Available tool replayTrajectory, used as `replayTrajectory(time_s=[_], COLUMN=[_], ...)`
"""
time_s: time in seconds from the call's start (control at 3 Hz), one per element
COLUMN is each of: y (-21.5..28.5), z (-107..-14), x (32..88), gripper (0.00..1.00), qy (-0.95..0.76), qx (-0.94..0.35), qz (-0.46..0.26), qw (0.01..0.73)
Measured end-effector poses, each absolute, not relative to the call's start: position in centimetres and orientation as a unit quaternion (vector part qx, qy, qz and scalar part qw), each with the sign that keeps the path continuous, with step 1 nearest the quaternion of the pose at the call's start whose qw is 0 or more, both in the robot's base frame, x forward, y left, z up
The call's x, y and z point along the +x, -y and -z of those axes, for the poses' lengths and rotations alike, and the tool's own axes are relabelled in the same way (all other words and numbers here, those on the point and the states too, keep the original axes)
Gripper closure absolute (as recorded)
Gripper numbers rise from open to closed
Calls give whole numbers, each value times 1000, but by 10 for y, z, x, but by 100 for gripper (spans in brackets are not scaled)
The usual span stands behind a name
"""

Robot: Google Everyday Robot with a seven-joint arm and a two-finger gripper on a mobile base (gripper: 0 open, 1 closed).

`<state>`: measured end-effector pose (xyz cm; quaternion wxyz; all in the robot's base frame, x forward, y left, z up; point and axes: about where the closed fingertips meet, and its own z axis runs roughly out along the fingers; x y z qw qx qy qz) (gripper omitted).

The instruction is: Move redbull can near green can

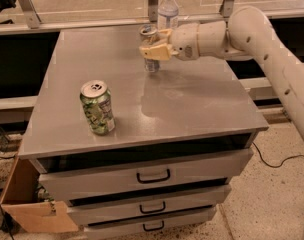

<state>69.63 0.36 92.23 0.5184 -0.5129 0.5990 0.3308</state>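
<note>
The green can (97, 107) stands upright near the front left of the grey cabinet top (192, 99). It has a green and white mottled pattern and a silver pull-tab top. The redbull can (151, 63), slim and silver with dark markings, is at the back middle of the top, held upright in my gripper (154, 45). The gripper reaches in from the right and is shut on the can's upper part, which hides most of it. The redbull can is well apart from the green can, behind it and to the right.
A clear water bottle (167, 10) stands at the back edge just behind the gripper. The cabinet has three drawers (153, 176) in front. A cardboard box (27, 209) sits on the floor at the lower left. A railing runs behind the cabinet.
</note>
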Motion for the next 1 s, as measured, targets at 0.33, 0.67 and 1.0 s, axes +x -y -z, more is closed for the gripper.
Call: replayTrajectory(time_s=[0.33, 0.67, 1.0], y=[22, 31, 24], z=[-925, -930, -929], x=[668, 637, 606], gripper=[100, 100, 100], qy=[-579, -556, -536], qx=[-525, -546, -562], qz=[-342, -356, -382], qw=[522, 517, 501])
